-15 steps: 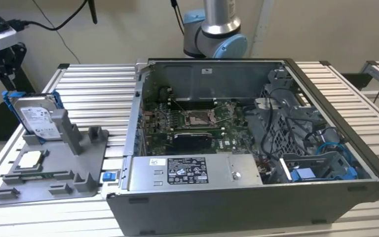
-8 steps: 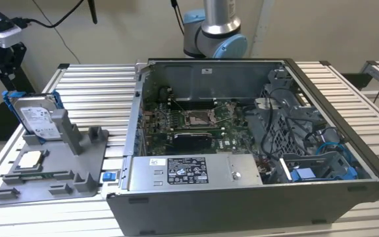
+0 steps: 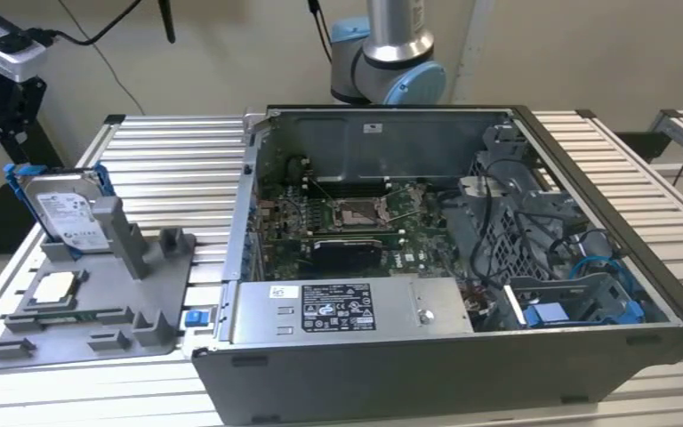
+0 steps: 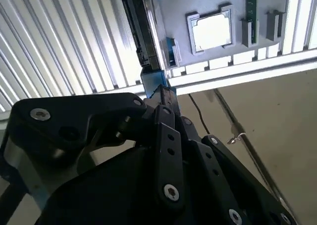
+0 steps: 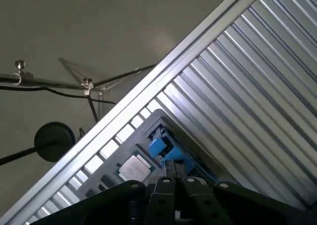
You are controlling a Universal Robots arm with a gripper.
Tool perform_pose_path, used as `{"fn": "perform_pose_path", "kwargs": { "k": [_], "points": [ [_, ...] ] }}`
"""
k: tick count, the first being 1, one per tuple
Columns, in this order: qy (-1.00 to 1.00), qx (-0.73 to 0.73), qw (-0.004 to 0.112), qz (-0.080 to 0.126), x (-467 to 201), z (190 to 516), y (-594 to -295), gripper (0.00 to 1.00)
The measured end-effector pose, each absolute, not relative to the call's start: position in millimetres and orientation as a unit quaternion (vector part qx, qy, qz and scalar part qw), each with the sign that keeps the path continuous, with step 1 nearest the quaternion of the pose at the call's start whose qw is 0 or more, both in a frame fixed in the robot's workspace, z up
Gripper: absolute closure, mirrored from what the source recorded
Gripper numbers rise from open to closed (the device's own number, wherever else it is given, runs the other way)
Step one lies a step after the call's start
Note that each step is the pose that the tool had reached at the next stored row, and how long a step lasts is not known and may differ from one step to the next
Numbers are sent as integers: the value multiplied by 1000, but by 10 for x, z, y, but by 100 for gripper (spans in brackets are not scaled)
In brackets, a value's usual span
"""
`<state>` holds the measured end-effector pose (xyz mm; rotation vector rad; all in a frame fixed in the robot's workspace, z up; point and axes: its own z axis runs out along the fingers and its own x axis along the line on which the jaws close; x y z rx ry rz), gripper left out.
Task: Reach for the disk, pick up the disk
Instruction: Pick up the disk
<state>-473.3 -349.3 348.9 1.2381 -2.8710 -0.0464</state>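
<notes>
**Black gripper linkage up close, fingers closed, disk parked in its stand**

Black gripper (image 4: 162, 92) links and screws sit right at the lens in both wrist views. Fingertips (image 5: 169, 169) look pressed together with no gap visible and nothing between them. They point at the blue edge of the disk (image 4: 141, 36), seen edge-on — I cannot tell whether they touch it.

In the exterior view the disk (image 3: 67, 212) stands upright on edge at the far end of a grey fixture (image 3: 140, 302). Its white label faces out, blue frame around it, and it leans on a grey post. A small square silver chip (image 3: 57, 286) lies flat in a pocket of the same fixture, nearer the camera.

The fixture rests on a slatted metal table (image 3: 164, 160), to the exterior view's left of an open computer case (image 3: 437, 374). Bare floor (image 5: 99, 27) shows past the table edge in the first wrist view.
</notes>
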Motion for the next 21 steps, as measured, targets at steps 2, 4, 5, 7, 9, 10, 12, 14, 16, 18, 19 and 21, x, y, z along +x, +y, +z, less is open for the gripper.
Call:
{"fn": "perform_pose_path", "kwargs": {
  "k": [2, 4, 5, 7, 9, 10, 12, 14, 16, 18, 19, 21],
  "points": [
    [-911, 413, 8, -15, -4733, 3489, -3493, 100],
    [-903, 429, 8, -15, -4733, 3489, -3493, 100],
    [-899, 438, 8, -14, -4733, 3489, -3493, 100],
    [-891, 454, 8, -14, -4733, 3489, -3493, 100],
    [-883, 470, 9, -14, -4733, 3489, -3493, 100],
    [-878, 478, 9, -14, -4733, 3489, -3493, 100],
    [-870, 493, 9, -14, -4733, 3489, -3493, 100],
    [-861, 508, 9, -13, -4733, 3489, -3493, 100],
    [-852, 523, 8, -13, -4733, 3488, -3493, 100],
    [-842, 539, 8, -12, -4733, 3489, -3493, 100],
    [-837, 547, 8, -12, -4733, 3489, -3493, 100],
    [-827, 562, 7, -12, -4733, 3489, -3493, 100]
  ]
}}
